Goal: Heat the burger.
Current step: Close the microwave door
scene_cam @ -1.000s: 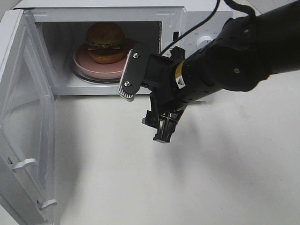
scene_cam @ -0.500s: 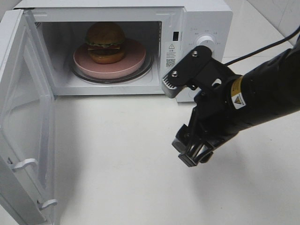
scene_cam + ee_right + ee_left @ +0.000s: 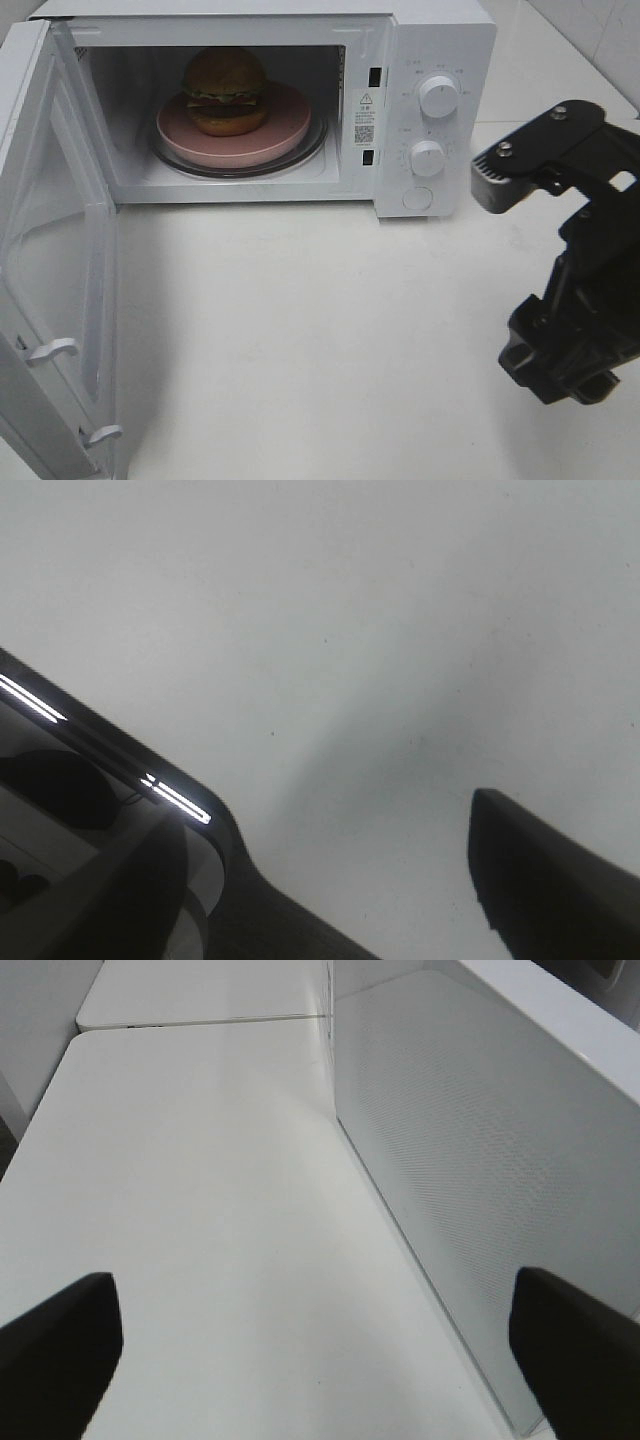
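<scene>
The burger (image 3: 224,90) sits upright on a pink plate (image 3: 283,128) on the glass turntable inside the open white microwave (image 3: 440,40). Its door (image 3: 50,260) is swung wide open at the left. My right gripper (image 3: 562,362) hangs over the table at the far right, well away from the microwave. In the right wrist view the right gripper (image 3: 340,865) has its fingers (image 3: 540,875) apart with only bare table between them. My left gripper (image 3: 315,1345) is open and empty, next to the outer face of the door (image 3: 480,1150). It is out of the exterior view.
The microwave's two knobs (image 3: 438,96) and its push button (image 3: 416,198) face the front on its right panel. White tabletop (image 3: 320,330) stretches in front of the microwave. The open door takes up the left side.
My right arm has pulled back from the microwave's opening and swung right and toward the front. The burger and plate have stayed inside.
</scene>
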`<action>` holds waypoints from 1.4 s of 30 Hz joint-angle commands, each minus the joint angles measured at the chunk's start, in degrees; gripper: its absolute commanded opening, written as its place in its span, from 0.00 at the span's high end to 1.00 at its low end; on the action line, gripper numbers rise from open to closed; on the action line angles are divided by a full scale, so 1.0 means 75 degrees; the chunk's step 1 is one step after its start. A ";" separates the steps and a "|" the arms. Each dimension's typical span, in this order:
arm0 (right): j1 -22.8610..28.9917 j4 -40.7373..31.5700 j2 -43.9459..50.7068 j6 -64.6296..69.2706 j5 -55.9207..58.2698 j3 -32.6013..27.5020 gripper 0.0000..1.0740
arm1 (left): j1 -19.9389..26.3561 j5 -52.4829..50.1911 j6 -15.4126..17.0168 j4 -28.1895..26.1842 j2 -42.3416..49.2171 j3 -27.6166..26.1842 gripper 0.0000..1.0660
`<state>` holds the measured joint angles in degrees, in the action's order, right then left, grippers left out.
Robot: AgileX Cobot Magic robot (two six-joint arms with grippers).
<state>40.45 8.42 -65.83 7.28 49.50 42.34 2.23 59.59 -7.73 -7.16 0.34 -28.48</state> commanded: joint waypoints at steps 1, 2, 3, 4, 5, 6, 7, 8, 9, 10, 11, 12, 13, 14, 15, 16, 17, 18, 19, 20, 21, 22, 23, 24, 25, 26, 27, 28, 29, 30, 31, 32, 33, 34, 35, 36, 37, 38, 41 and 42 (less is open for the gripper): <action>0.0000 0.0008 0.0382 0.0130 0.0413 -0.0031 0.30 | 0.0015 -0.0031 0.0008 -0.0015 0.0153 0.0023 0.08; 0.0000 0.0008 0.0703 0.0160 0.0596 -0.0031 0.30 | 0.0015 -0.0031 0.0008 -0.0015 0.0153 0.0023 0.08; 0.0000 0.0008 0.0985 0.0160 0.0710 -0.0031 0.30 | 0.0015 -0.0031 0.0008 -0.0015 0.0153 0.0023 0.08; 0.0000 0.0008 0.0985 0.0160 0.0710 -0.0031 0.30 | 0.0015 -0.0031 0.0008 -0.0015 0.0153 0.0023 0.08; 0.0000 0.0008 0.1131 0.0160 0.0787 -0.0031 0.30 | 0.0015 -0.0031 0.0008 -0.0015 0.0153 0.0023 0.08; 0.0000 0.0008 0.1383 0.0160 0.0947 -0.0031 0.30 | 0.0015 -0.0031 0.0008 -0.0015 0.0153 0.0023 0.08; 0.0000 0.0008 0.1383 0.0160 0.0947 -0.0031 0.30 | 0.0015 -0.0031 0.0008 -0.0015 0.0153 0.0023 0.08; 0.0000 0.0008 0.1513 0.0160 0.1024 -0.0031 0.30 | 0.0015 -0.0031 0.0008 -0.0015 0.0153 0.0023 0.08; 0.0000 0.0008 0.1742 0.0199 0.1131 -0.0069 0.30 | 0.0015 -0.0031 0.0008 -0.0015 0.0153 0.0023 0.08; 0.0000 0.0008 0.1742 0.0199 0.1131 -0.0069 0.30 | 0.0015 -0.0031 0.0008 -0.0015 0.0153 0.0023 0.08; 0.0000 0.0008 0.1910 0.0222 0.1138 -0.0130 0.30 | 0.0015 -0.0031 0.0008 -0.0015 0.0153 0.0023 0.08; 0.0000 0.0015 0.2208 0.0290 0.1123 -0.0359 0.30 | 0.0015 -0.0031 0.0008 -0.0015 0.0153 0.0023 0.08; 0.0000 0.0015 0.2208 0.0290 0.1123 -0.0359 0.30 | 0.0015 -0.0031 0.0008 -0.0015 0.0153 0.0023 0.08; 0.0000 0.0015 0.2399 0.0351 0.1123 -0.0504 0.30 | 0.0015 -0.0031 0.0008 -0.0015 0.0153 0.0023 0.08; 0.0000 0.0015 0.2399 0.0351 0.1123 -0.0504 0.30 | 0.0015 -0.0031 0.0008 -0.0015 0.0153 0.0023 0.08; -0.0015 0.0015 0.2773 0.0443 0.1138 -0.0772 0.30 | 0.0015 -0.0031 0.0008 -0.0015 0.0153 0.0023 0.08; -0.0023 0.0069 0.3125 0.0481 0.1215 -0.1016 0.30 | 0.0015 -0.0031 0.0008 -0.0015 0.0153 0.0023 0.08; -0.0023 0.0069 0.3125 0.0481 0.1215 -0.1016 0.30 | 0.0015 -0.0031 0.0008 -0.0015 0.0153 0.0023 0.08; -0.0023 0.0076 0.3300 0.0497 0.1283 -0.1123 0.30 | 0.0015 -0.0031 0.0008 -0.0015 0.0153 0.0023 0.08; -0.0145 0.0038 0.3583 0.0581 0.1314 -0.1268 0.30 | 0.0015 -0.0031 0.0008 -0.0015 0.0153 0.0023 0.08; -0.0145 0.0038 0.3583 0.0581 0.1314 -0.1268 0.30 | 0.0015 -0.0031 0.0008 -0.0015 0.0153 0.0023 0.08; -0.0313 0.0038 0.3697 0.0611 0.1322 -0.1314 0.30 | 0.0015 -0.0031 0.0008 -0.0015 0.0153 0.0023 0.08; -0.0718 0.0008 0.3988 0.0604 0.1360 -0.1352 0.30 | 0.0015 -0.0031 0.0008 -0.0015 0.0153 0.0023 0.08; -0.0718 0.0008 0.3988 0.0604 0.1360 -0.1352 0.30 | 0.0015 -0.0031 0.0008 -0.0015 0.0153 0.0023 0.08; -0.0978 0.0015 0.4171 0.0573 0.1421 -0.1352 0.30 | 0.0015 -0.0031 0.0008 -0.0015 0.0153 0.0023 0.08; -0.1467 0.0015 0.4576 0.0550 0.1520 -0.1352 0.30 | 0.0015 -0.0031 0.0008 -0.0015 0.0153 0.0023 0.08; -0.1467 0.0015 0.4576 0.0550 0.1520 -0.1352 0.30 | 0.0015 -0.0031 0.0008 -0.0015 0.0153 0.0023 0.08; -0.1727 0.0015 0.4798 0.0550 0.1574 -0.1352 0.30 | 0.0015 -0.0031 0.0008 -0.0015 0.0153 0.0023 0.08; -0.2116 0.0008 0.5210 0.0550 0.1681 -0.1352 0.30 | 0.0015 -0.0031 0.0008 -0.0015 0.0153 0.0023 0.08; -0.2116 0.0008 0.5210 0.0550 0.1681 -0.1352 0.30 | 0.0015 -0.0031 0.0008 -0.0015 0.0153 0.0023 0.08; -0.2299 -0.0008 0.5447 0.0550 0.1734 -0.1352 0.30 | 0.0015 -0.0031 0.0008 -0.0015 0.0153 0.0023 0.08; -0.2620 -0.0008 0.5882 0.0550 0.1757 -0.1421 0.30 | 0.0015 -0.0031 0.0008 -0.0015 0.0153 0.0023 0.08; -0.2620 -0.0008 0.5882 0.0550 0.1757 -0.1421 0.30 | 0.0015 -0.0031 0.0008 -0.0015 0.0153 0.0023 0.08; -0.2865 -0.0015 0.6295 0.0550 0.1673 -0.1558 0.30 | 0.0015 -0.0031 0.0008 -0.0015 0.0153 0.0023 0.08; -0.3002 -0.0031 0.6516 0.0550 0.1574 -0.1612 0.30 | 0.0015 -0.0031 0.0008 -0.0015 0.0153 0.0023 0.08; -0.3002 -0.0031 0.6516 0.0550 0.1574 -0.1612 0.30 | 0.0015 -0.0031 0.0008 -0.0015 0.0153 0.0023 0.08; -0.3239 -0.0168 0.6944 0.0489 0.1406 -0.1696 0.30 | 0.0015 -0.0031 0.0008 -0.0015 0.0153 0.0023 0.08; -0.3384 -0.0222 0.7105 0.0413 0.1352 -0.1711 0.30 | 0.0015 -0.0031 0.0008 -0.0015 0.0153 0.0023 0.08; -0.3659 -0.0390 0.7456 0.0145 0.1337 -0.1711 0.30 | 0.0015 -0.0031 0.0008 -0.0015 0.0153 0.0023 0.08; -0.3881 -0.0527 0.7754 -0.0092 0.1322 -0.1727 0.30 | 0.0015 -0.0031 0.0008 -0.0015 0.0153 0.0023 0.08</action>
<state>12.66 5.50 -9.34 8.48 60.05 29.68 2.23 59.59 -7.73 -7.16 0.34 -28.48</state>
